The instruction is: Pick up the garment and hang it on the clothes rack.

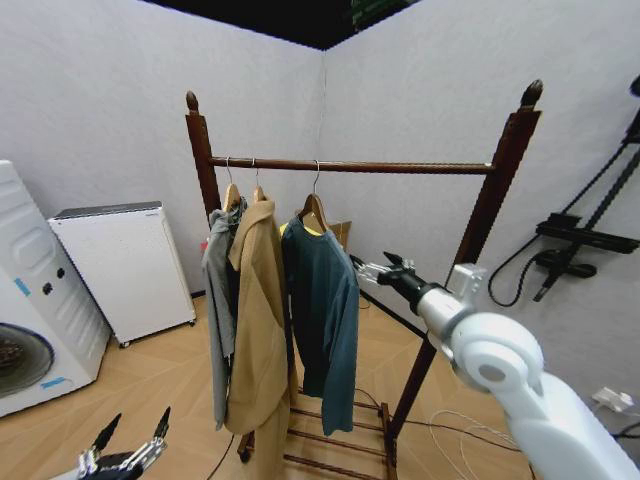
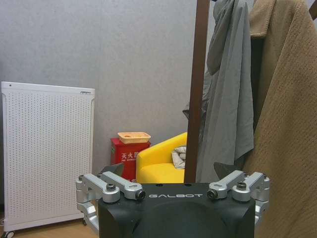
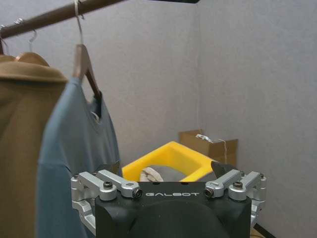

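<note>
Your teal-blue garment (image 1: 322, 300) hangs on its wooden hanger (image 1: 314, 208), hooked over the top bar of the clothes rack (image 1: 500, 190), roughly a third of the way along from the left post. Just to its left, touching it, hangs the long tan coat (image 1: 258, 320), and beyond that the grey garment (image 1: 217, 300) against the left post. From the hook rightward the bar is bare all the way to the right post, so that is where you have open room.

Your right gripper (image 1: 378, 268) is raised at shoulder height of the garment, just beside its right edge and apart from the cloth, fingers spread and holding nothing. The wall corner sits close behind the rack, and a yellow armchair (image 3: 168, 166) and cardboard box (image 3: 210, 145) stand on the floor past it.

Your left gripper (image 1: 128, 448) sits low at the bottom left, fingers apart and empty, with clear floor between it and the washing machine (image 1: 30, 320) and white air purifier (image 1: 125, 270) along the left wall.
</note>
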### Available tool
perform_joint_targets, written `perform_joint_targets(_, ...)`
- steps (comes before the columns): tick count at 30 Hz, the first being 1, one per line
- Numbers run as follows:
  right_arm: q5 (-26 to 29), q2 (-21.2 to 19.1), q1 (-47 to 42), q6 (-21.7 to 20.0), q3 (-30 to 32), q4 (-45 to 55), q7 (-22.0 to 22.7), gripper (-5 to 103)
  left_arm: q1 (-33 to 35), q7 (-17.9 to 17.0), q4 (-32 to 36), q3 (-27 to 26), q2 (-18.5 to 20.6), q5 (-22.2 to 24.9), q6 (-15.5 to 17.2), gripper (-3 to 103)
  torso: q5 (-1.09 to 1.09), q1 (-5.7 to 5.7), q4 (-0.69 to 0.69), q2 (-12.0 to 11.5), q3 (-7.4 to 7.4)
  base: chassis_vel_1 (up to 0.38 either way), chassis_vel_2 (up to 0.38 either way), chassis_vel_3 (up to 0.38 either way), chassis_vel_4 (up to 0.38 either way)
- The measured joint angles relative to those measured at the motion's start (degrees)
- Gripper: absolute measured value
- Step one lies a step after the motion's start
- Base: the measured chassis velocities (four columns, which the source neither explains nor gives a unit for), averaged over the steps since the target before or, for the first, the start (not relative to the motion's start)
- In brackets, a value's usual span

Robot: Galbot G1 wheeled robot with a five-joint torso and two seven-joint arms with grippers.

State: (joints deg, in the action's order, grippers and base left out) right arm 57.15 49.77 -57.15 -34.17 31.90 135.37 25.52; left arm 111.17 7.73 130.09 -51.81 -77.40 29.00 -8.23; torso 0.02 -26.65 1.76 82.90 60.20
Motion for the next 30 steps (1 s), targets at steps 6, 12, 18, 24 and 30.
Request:
perform_joint_targets(6, -9.41, 4.78, -15.70, 2.47, 8.48, 3.10, -4.99, 100, 0.00, 0.00, 0.00, 0.00, 0.00, 0.00, 0.00, 100, -0.02, 0.00, 0.00, 0.00, 0.00, 0.000, 0.000, 0.000, 0.000)
perform_joint_targets(12, -10.81, 6.44, -18.89, 2.32, 10.83, 4.06, -6.62, 100, 0.00, 0.00, 0.00, 0.00, 0.00, 0.00, 0.00, 100, -0.02, 0.00, -0.01, 0.00, 0.00, 0.000, 0.000, 0.000, 0.000)
perform_joint_targets(18, -12.24, 7.40, -19.42, 2.24, 10.56, 5.83, -5.55, 100, 0.00, 0.00, 0.00, 0.00, 0.00, 0.00, 0.00, 100, -0.02, -0.01, -0.02, -0.01, 0.01, 0.012, -0.031, -0.025, 0.008)
perform_joint_targets(24, -11.86, 7.82, -20.18, 0.80, 11.19, 7.86, -5.58, 100, -0.01, 0.00, 0.00, 0.00, 0.00, 0.00, 0.00, 100, -0.03, -0.01, -0.01, 0.00, 0.01, 0.030, -0.115, -0.110, 0.028)
perform_joint_targets(30, -11.71, 8.17, -20.24, 0.69, 11.18, 8.05, -5.30, 100, 0.00, 0.00, 0.00, 0.00, 0.00, 0.00, 0.00, 100, -0.04, -0.01, -0.02, 0.00, 0.01, 0.046, -0.175, -0.164, 0.045)
